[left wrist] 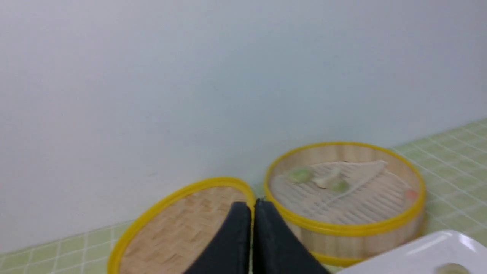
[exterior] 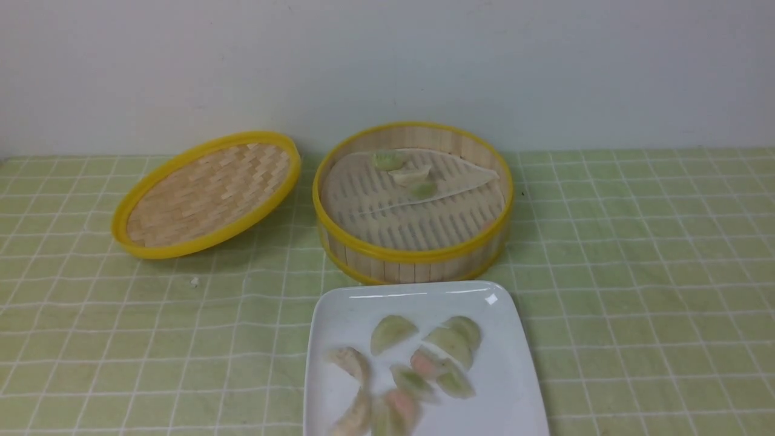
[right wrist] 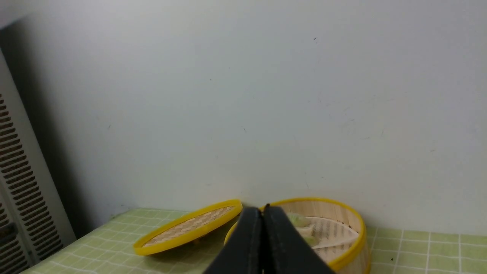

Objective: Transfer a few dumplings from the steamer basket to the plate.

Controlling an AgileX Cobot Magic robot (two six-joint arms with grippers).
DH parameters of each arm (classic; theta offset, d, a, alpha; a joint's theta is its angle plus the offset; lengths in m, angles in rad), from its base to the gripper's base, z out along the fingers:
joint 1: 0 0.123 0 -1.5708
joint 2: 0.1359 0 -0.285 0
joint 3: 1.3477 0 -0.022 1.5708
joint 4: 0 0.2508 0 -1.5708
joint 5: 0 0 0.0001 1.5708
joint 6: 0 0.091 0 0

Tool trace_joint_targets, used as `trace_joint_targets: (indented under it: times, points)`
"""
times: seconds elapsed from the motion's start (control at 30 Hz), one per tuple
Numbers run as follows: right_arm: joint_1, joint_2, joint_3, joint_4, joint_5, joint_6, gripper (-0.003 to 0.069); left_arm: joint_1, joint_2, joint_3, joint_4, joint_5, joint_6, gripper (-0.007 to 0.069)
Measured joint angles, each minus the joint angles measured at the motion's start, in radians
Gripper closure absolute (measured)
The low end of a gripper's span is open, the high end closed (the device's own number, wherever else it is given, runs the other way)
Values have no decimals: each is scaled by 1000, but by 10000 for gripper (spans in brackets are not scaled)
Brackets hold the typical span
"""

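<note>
The steamer basket (exterior: pixel 418 248) stands in the middle of the table, with three dumplings (exterior: pixel 407 172) at the back of its liner and a pinkish one (left wrist: pixel 411 194) by its right wall. Just in front, the white plate (exterior: pixel 508 387) holds several dumplings (exterior: pixel 424 363). Neither arm shows in the front view. In the left wrist view my left gripper (left wrist: pixel 252 207) is shut and empty, held back from the basket (left wrist: pixel 344 228) and the plate (left wrist: pixel 418 255). My right gripper (right wrist: pixel 262 213) is shut and empty too, well short of the basket (right wrist: pixel 346 251).
The shallow woven lid (exterior: pixel 209 194) leans tilted to the left of the basket. A green checked cloth (exterior: pixel 654 272) covers the table, and a white crumb (exterior: pixel 194 281) lies on it. A pale wall stands close behind. A vented panel (right wrist: pixel 19 179) is at the far left.
</note>
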Motion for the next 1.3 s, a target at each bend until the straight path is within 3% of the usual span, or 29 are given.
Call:
trace_joint_targets:
  times: [0.1,0.33,0.6,1.3]
  points:
    - [0,0,0,0,0,0,673,90,-114,197,6,-106,-27,631]
    - [0,0,0,0,0,0,673,170,-237,445,7,-106,-31,631]
    - [0,0,0,0,0,0,673,171,-238,454,29,59,-34,631]
    - [0,0,0,0,0,0,673,171,-238,454,32,70,-53,631]
